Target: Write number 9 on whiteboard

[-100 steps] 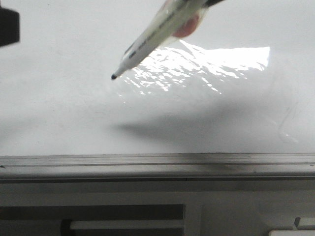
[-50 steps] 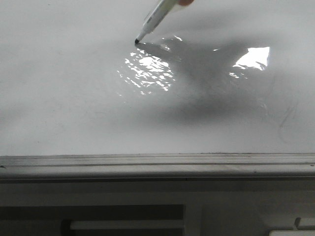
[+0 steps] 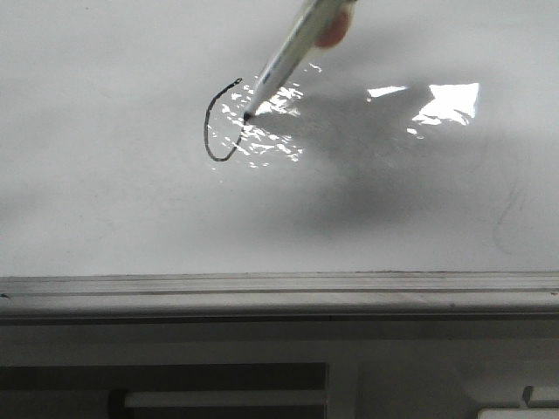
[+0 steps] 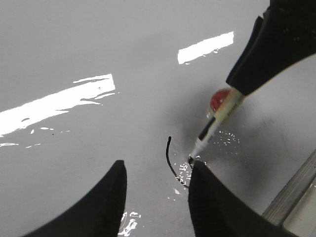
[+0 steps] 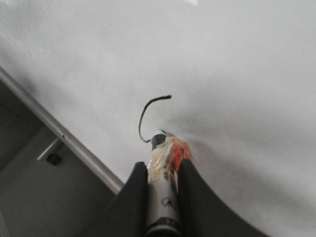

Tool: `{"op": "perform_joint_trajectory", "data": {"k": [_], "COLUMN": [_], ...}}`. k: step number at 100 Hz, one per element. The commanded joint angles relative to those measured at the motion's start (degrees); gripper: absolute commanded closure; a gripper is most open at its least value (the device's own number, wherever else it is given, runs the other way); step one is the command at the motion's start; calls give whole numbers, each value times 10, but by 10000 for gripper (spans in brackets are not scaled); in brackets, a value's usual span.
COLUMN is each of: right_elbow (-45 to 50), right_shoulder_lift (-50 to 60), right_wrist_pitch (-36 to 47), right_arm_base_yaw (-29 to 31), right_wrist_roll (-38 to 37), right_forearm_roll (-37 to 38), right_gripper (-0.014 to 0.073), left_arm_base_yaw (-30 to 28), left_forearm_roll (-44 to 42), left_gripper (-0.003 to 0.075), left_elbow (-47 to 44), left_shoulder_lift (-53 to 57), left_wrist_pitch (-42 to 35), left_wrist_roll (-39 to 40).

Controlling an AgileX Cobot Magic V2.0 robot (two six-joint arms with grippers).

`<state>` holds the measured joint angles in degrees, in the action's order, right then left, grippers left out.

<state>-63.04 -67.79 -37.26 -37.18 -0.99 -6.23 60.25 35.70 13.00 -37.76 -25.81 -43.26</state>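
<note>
The whiteboard [image 3: 113, 209] fills the front view, glossy white with a glare patch. A thin black curved line [image 3: 210, 131], an open arc of the number 9, is drawn on it; it also shows in the left wrist view [image 4: 170, 160] and the right wrist view [image 5: 145, 111]. My right gripper [image 5: 162, 170] is shut on a white marker [image 3: 288, 57], with red tape on its barrel. The marker's tip touches the board at the arc's right side. My left gripper [image 4: 157, 170] is open and empty, held back from the board, out of the front view.
A grey aluminium edge rail [image 3: 279, 288] runs along the board's near edge, with a grey table ledge and dark slots below it. Faint grey smudges [image 3: 507, 218] mark the board at the right. The right arm's shadow lies right of the arc.
The marker came down to the board, then drew a curved arc leftwards and down and back right. Its tip now sits lower than half a second ago.
</note>
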Motion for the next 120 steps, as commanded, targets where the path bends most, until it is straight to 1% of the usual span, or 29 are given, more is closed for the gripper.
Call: {"op": "perform_joint_trajectory", "data": {"k": [1, 8, 16, 21, 30, 40, 48, 56, 68, 75, 87, 99, 115, 120], "right_elbow": [-42, -45, -42, -28, 20, 60, 60, 48, 25, 24, 24, 24, 24, 24], "right_shoulder_lift": [11, 5, -4, -6, -6, -6, 0, 10, 14, 14, 14, 14, 14, 14], "right_wrist_pitch": [45, 45, 15, 3, -5, -1, 8, 20, 1, -1, 3, 4, -1, 2], "right_arm_base_yaw": [12, 12, 12, 12, 2, -8, -15, -31, -67, -89, -114, -123, -125, -125], "right_wrist_roll": [-4, -4, -15, -26, -26, -26, -26, -26, -26, -28, -51, -58, -69, -70], "right_forearm_roll": [29, 29, 29, 29, 3, -18, -19, -20, -23, -28, -29, -38, -38, -38], "right_gripper": [635, 635, 635, 635, 636, 636, 636, 636, 636, 636, 636, 636, 636, 636], "left_arm_base_yaw": [1, 1, 1, 1, 1, 1, 1, 2, 4, 14, 39, 62, 72, 72], "left_forearm_roll": [-5, -5, -5, -5, -5, -5, -6, -24, -71, -79, -97, -102, -100, -97], "left_gripper": [436, 436, 436, 436, 436, 436, 436, 436, 436, 436, 436, 436, 436, 436], "left_elbow": [13, 13, 13, 13, 13, 13, 13, 13, 16, 24, 54, 83, 95, 95], "left_shoulder_lift": [1, 1, 1, 1, 1, 1, 1, -6, -47, -83, -147, -207, -249, -252], "left_wrist_pitch": [-37, -37, -36, -36, -36, -33, -26, 3, 46, 49, 39, 21, -17, -19], "left_wrist_roll": [1, 1, 1, 1, 1, 1, 1, 1, 5, 5, 5, 5, 6, 7]}}
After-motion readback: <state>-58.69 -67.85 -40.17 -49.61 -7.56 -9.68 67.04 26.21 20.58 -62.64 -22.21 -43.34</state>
